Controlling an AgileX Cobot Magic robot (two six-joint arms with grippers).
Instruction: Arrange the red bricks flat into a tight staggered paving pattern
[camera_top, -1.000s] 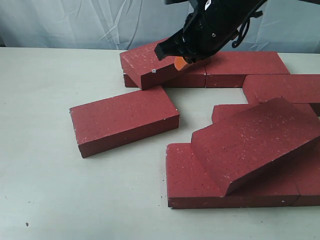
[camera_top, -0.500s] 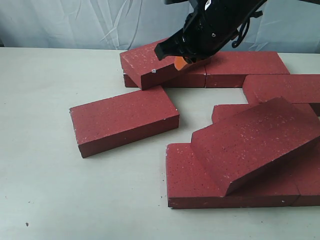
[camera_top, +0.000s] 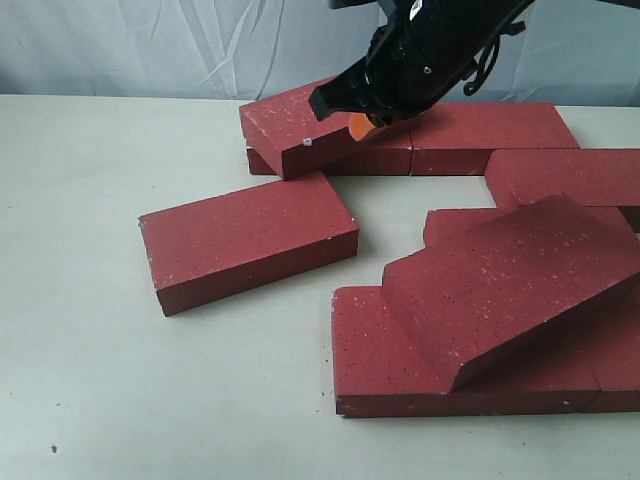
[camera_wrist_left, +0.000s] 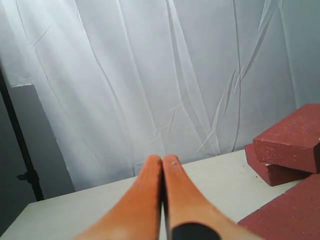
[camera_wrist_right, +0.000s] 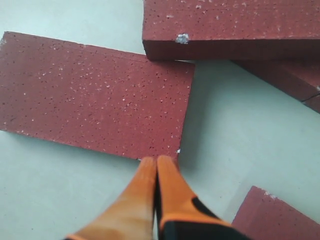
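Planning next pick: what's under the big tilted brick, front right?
The tilted brick lies on the front flat brick, its far end apparently propped on a rear brick. How the bricks meet beneath it is covered.

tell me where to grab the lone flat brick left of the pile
Probably across its short width near the middle, coming down from above. The lone flat brick has bare table along both long side faces; only its far right corner sits close to the brick leaning on the back row. Whether the jaws open wide enough isn't shown.
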